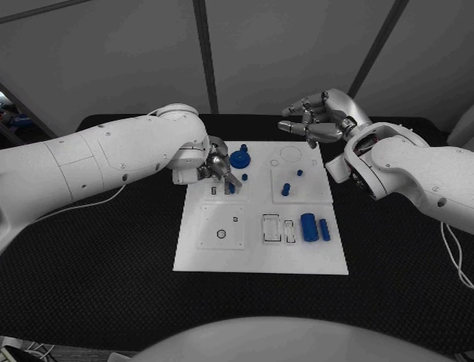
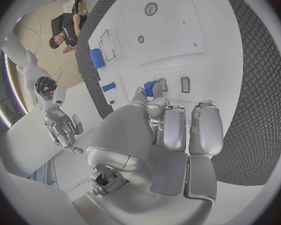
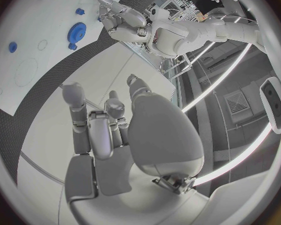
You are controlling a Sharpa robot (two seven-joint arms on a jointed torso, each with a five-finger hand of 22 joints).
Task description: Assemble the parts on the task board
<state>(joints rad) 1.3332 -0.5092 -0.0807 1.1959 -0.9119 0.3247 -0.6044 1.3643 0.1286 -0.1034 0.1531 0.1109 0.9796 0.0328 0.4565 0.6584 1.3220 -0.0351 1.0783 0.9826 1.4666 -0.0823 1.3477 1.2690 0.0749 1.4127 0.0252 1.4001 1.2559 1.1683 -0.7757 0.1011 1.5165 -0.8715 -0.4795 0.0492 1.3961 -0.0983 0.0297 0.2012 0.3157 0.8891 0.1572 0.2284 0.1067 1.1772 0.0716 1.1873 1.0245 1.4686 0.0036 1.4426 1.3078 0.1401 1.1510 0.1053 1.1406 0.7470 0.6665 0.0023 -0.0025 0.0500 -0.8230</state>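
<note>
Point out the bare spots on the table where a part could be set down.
Free: black table left of the task board, right of it, and along its near edge. Crowded: the board's far end, under the left hand by the blue gear.

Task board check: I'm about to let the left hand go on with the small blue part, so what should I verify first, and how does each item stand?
1. Left hand over the task board, fingertips at a small blue part: ok.
2. Firm grip on that part: cannot tell.
3. Right hand raised past the board's far edge, holding nothing: ok.
4. Blue gear close beside the left hand's fingers; clearance: cannot tell.
5. Two blue cylinders lying near the board's right edge, clear of both hands: ok.
</note>
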